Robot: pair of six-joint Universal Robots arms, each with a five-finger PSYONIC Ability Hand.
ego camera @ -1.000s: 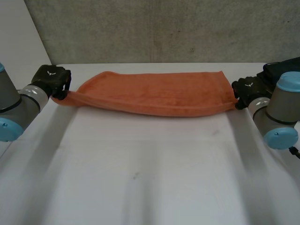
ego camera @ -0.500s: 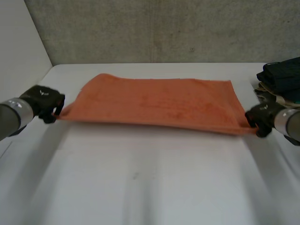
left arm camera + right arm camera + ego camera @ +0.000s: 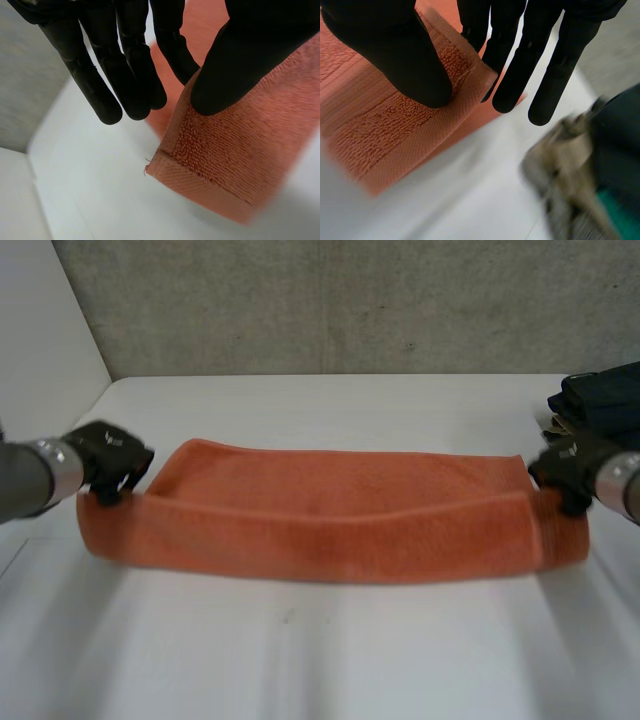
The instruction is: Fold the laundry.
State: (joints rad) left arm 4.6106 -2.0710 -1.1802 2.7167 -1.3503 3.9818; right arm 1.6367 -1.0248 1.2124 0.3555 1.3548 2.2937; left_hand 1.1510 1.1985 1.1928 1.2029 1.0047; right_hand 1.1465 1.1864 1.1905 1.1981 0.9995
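Observation:
An orange towel [image 3: 330, 520] stretches across the white table [image 3: 320, 660], held up by its two end corners, its front layer hanging down toward the near side. My left hand [image 3: 110, 460] pinches the towel's left corner. In the left wrist view the thumb [image 3: 240, 60] presses the hemmed corner of the towel [image 3: 235, 165] against a finger behind it. My right hand [image 3: 565, 468] pinches the right corner. In the right wrist view its thumb [image 3: 400, 55] lies on the towel [image 3: 395, 135] with a finger under the hem.
A pile of dark and beige clothes [image 3: 605, 400] lies at the table's far right, close beside my right hand, and reappears as the pile [image 3: 590, 165] past that hand's fingertips. A grey wall [image 3: 330, 300] stands behind the table.
Both hands have brought the towel's held corners from the back of the table toward the near side. The towel now hangs doubled instead of lying flat.

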